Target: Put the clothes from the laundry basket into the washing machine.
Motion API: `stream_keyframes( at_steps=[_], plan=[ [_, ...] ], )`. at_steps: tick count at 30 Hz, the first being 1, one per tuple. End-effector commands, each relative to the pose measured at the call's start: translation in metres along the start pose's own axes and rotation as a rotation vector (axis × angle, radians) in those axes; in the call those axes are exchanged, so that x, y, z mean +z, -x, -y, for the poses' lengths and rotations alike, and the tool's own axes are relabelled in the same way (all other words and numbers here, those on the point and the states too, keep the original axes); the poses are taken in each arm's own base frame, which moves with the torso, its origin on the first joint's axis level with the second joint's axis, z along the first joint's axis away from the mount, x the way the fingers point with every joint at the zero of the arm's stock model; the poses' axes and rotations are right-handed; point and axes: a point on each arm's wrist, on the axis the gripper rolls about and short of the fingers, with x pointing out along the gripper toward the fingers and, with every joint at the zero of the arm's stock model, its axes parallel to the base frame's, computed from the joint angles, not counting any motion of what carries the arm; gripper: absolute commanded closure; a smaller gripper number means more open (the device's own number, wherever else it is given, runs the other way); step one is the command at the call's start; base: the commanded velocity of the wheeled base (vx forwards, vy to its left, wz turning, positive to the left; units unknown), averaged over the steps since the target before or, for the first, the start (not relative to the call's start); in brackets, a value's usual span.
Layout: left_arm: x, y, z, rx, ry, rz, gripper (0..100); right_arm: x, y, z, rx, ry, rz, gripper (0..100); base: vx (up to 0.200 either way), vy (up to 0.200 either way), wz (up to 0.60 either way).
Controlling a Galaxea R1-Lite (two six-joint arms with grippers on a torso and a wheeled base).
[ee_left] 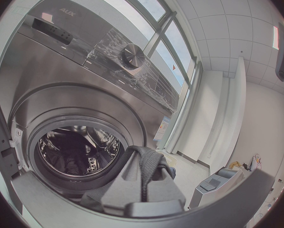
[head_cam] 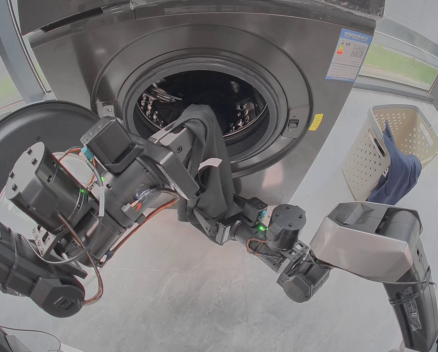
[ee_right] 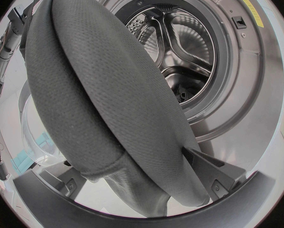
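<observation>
- The left gripper [head_cam: 180, 134] was clenched on a dark garment [head_cam: 215, 177] at the washing machine's [head_cam: 277, 50] open drum mouth.
- A white tag [head_cam: 209, 163] hung from the garment.
- The right gripper [head_cam: 206, 223] sat under its hanging end; its jaws were open.
- The machine bore a blue label [head_cam: 348, 55] and a yellow sticker [head_cam: 315, 121].
- A blue garment [head_cam: 399, 177] draped over the laundry basket [head_cam: 368, 165].

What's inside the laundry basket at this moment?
A dark blue garment hangs over the laundry basket rim. The upper inner wall is bare, and the bottom is hidden behind the garment.
</observation>
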Motion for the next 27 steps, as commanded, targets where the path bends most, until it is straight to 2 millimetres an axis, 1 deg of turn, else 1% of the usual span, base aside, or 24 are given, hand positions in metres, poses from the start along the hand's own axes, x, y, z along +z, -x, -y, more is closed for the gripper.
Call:
stream_keyframes(
  at_steps=[1,6,10,21,22,26,27],
  plan=[
    [-0.004,0.003,-0.002,0.007,0.001,-0.019,100,-0.002,0.0,-0.003,0.008,-0.002,-0.003,0,0.0,0.0,0.0],
    [-0.004,0.003,-0.002,0.009,0.004,-0.018,100,-0.006,0.0,-0.009,0.021,-0.006,-0.011,0,0.0,0.0,0.0],
    [-0.003,0.003,-0.002,0.011,0.005,-0.015,100,-0.01,-0.003,-0.009,0.021,-0.01,-0.011,0,0.0,0.0,0.0],
    [0.005,0.005,0.002,0.0,0.02,0.007,100,-0.006,-0.005,-0.009,0.019,-0.021,0.006,0,0.0,0.0,0.0],
    [0.008,0.005,0.004,-0.004,0.022,0.018,100,-0.005,-0.005,-0.009,0.019,-0.021,0.008,100,0.0,0.0,0.0],
    [0.014,0.007,0.005,-0.003,0.025,0.032,100,-0.001,-0.006,-0.008,0.017,-0.022,0.021,100,0.0,0.0,0.0],
    [0.014,0.009,0.002,0.007,0.031,0.028,100,0.002,-0.005,-0.004,0.009,-0.019,0.026,100,0.0,0.0,0.0]
  ],
)
